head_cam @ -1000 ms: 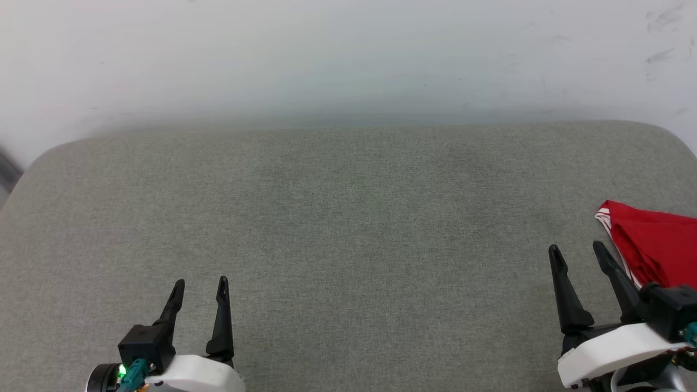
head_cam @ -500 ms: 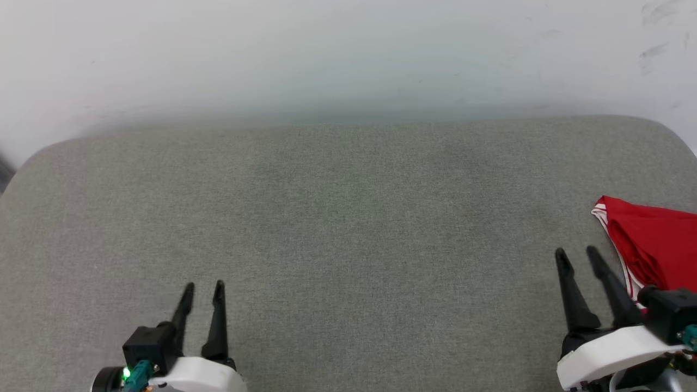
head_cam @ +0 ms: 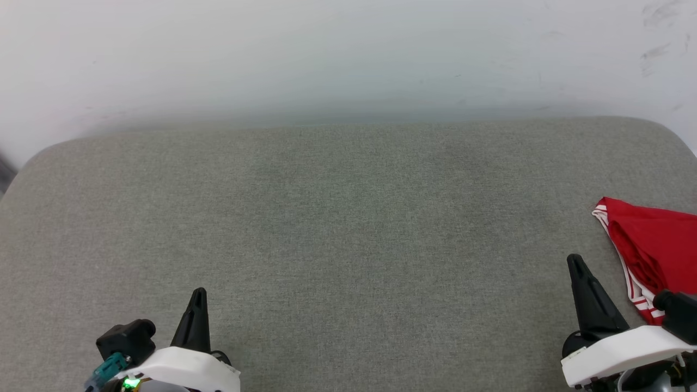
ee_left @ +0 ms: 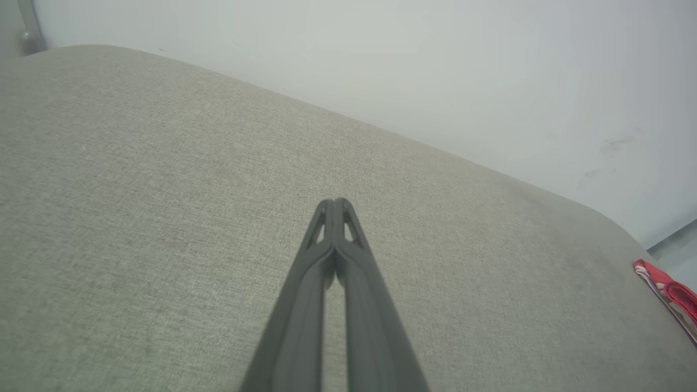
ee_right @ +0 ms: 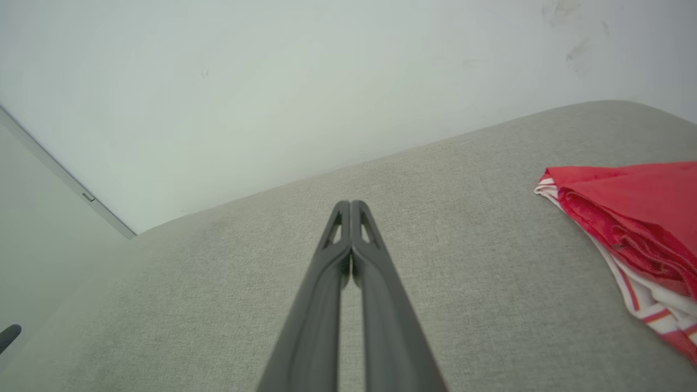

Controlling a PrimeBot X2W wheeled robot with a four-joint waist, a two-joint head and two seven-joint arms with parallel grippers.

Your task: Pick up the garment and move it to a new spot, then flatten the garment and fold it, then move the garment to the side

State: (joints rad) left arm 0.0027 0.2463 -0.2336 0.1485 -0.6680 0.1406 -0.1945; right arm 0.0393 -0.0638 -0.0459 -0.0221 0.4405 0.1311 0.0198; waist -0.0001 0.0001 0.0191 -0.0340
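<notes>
Right, head view: left gripper sat closed at lower left, right gripper closed at lower right, the red garment folded just beside it on the grey padded surface. Left wrist view: jaws pressed together, empty, garment at far right edge. Right wrist view: jaws together, garment near, not touching.

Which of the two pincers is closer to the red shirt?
The right pincer: the red shirt lies just beside it, on its outer side. The left pincer is far off, across the grey cushion.
</notes>
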